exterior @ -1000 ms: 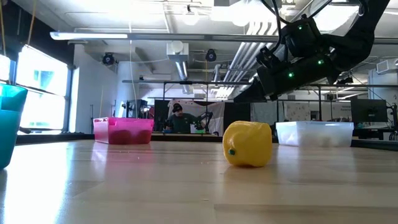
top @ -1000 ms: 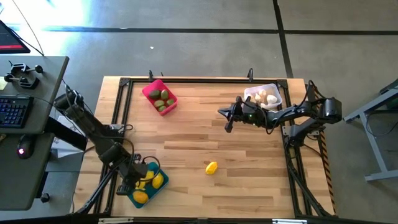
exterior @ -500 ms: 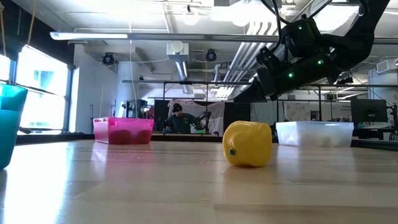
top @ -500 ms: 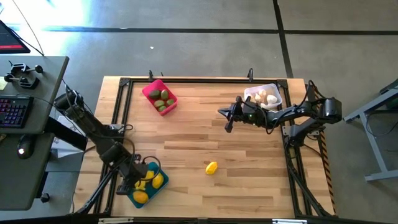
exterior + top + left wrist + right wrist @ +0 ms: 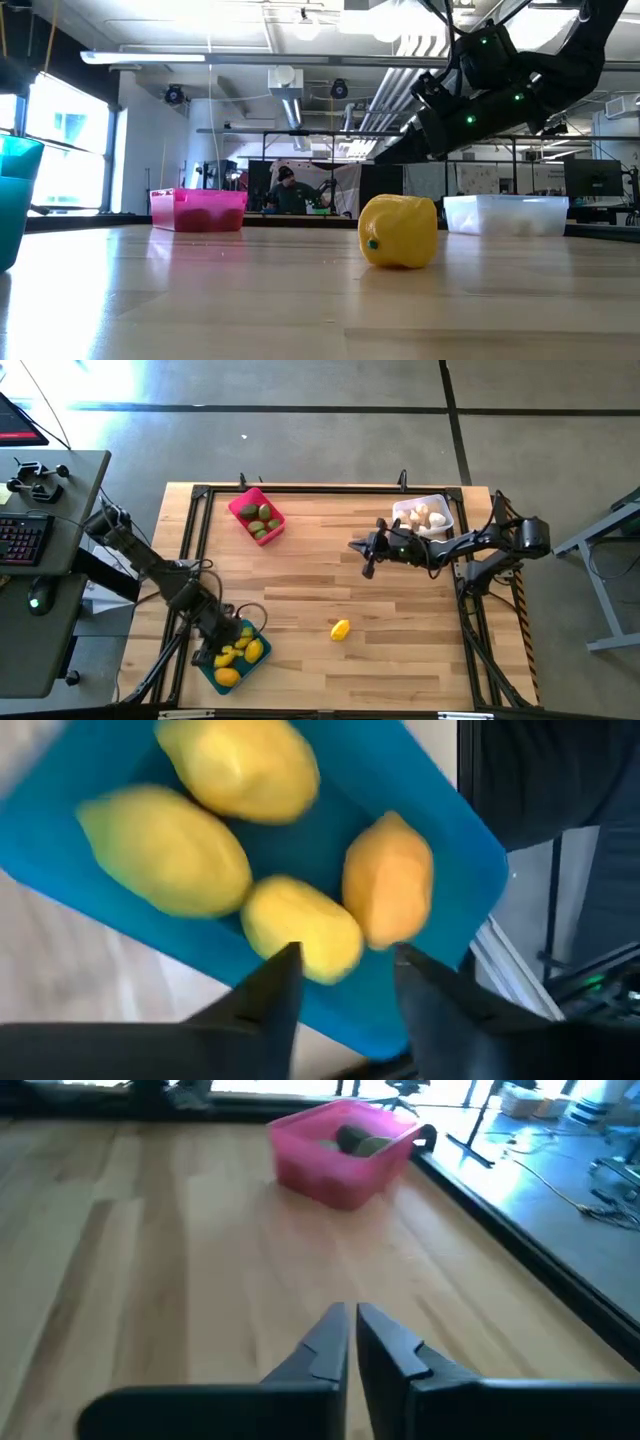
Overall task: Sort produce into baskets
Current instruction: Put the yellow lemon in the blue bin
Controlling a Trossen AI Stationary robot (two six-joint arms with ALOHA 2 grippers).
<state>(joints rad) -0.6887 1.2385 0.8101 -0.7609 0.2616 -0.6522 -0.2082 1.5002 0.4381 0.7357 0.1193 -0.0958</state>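
high view, left hand (image 5: 212, 650) still over teal basket (image 5: 232, 672), fingers apart, empty, right hand (image 5: 365, 552) shut, unmoved

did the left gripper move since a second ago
Barely. In the high view the left gripper is still over the teal basket.

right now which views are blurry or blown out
Left wrist view: the yellow plastic lemons in the teal plastic basket are smeared by motion blur. High view: window glare washes the floor at top left. Low view: the yellow lemon is sharp, ceiling lights are blown out. Right wrist view: slightly soft.
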